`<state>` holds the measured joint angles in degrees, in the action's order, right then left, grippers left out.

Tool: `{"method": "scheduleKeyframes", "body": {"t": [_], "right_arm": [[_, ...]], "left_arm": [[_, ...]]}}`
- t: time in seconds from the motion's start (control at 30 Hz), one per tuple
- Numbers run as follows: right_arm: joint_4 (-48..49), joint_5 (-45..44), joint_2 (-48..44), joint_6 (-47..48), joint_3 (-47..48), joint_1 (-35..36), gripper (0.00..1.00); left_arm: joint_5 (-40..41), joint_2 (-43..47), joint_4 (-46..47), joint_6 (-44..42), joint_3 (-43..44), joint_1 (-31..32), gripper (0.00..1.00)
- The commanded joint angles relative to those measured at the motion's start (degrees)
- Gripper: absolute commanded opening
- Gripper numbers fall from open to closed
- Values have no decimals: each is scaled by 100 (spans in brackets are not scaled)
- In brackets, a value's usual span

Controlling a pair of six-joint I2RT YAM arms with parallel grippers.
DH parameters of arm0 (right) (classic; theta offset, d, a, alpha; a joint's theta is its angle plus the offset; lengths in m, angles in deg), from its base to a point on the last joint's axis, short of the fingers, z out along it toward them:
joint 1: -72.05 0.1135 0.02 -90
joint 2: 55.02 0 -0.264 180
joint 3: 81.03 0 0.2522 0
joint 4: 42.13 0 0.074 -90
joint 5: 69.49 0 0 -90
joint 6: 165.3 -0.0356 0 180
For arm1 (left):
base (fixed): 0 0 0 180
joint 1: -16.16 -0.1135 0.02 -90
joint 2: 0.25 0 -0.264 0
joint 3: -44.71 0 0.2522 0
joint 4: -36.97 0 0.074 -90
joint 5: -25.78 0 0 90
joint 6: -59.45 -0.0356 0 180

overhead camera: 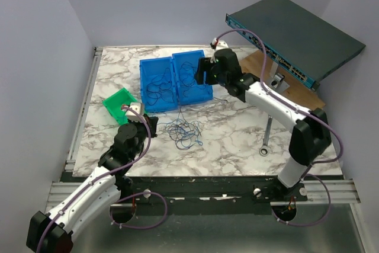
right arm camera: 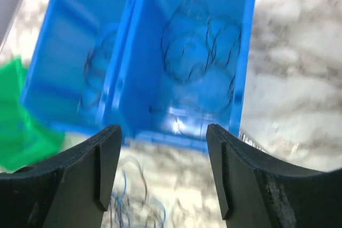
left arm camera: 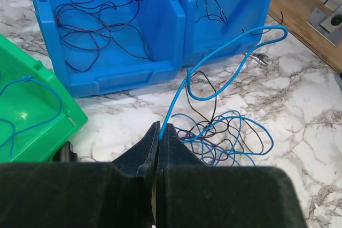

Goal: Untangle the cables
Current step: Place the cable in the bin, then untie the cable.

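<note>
A tangle of thin blue and dark cables [overhead camera: 183,131] lies on the marble table in front of the blue bins; it also shows in the left wrist view [left arm camera: 230,137]. My left gripper [left arm camera: 160,127] is shut on one blue cable [left arm camera: 214,57], which rises from the jaws and arcs to the right. In the top view the left gripper [overhead camera: 148,124] sits just left of the tangle. My right gripper [overhead camera: 201,70] is open and empty, hovering over the right blue bin [right arm camera: 187,52], which holds dark cables. The right gripper [right arm camera: 163,169] view is blurred.
Two blue bins [overhead camera: 157,81] with dark wires stand side by side at the back. A green bin [overhead camera: 118,103] with a blue wire [left arm camera: 32,105] stands at the left. A silver wrench [overhead camera: 266,137] lies at the right. A network switch [overhead camera: 296,34] sits on a wooden board at back right.
</note>
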<state>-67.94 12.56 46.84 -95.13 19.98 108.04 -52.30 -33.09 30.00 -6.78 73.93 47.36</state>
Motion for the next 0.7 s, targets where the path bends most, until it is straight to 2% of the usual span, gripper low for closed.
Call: {"method": "scheduleKeyframes", "body": {"t": [0.0,0.1,0.27,0.4,0.67], "right_arm": [[186,1259,-736,39,-1493,42,72],[714,1650,-1504,-34,-2634,148,72],[1050,1724,-2112,-246,-3669,401,67],[1356,1519,-1869,-310,-3940,681,63],[1807,1411,-945,-345,-3785,1040,57]], "left_arm": [[-182,-13,121,-65,17,18,0],[-193,-7,141,-63,-1,18,0],[-216,4,163,-57,3,26,0],[-226,0,175,-57,-13,22,0],[-122,37,148,-83,-30,26,0]]}}
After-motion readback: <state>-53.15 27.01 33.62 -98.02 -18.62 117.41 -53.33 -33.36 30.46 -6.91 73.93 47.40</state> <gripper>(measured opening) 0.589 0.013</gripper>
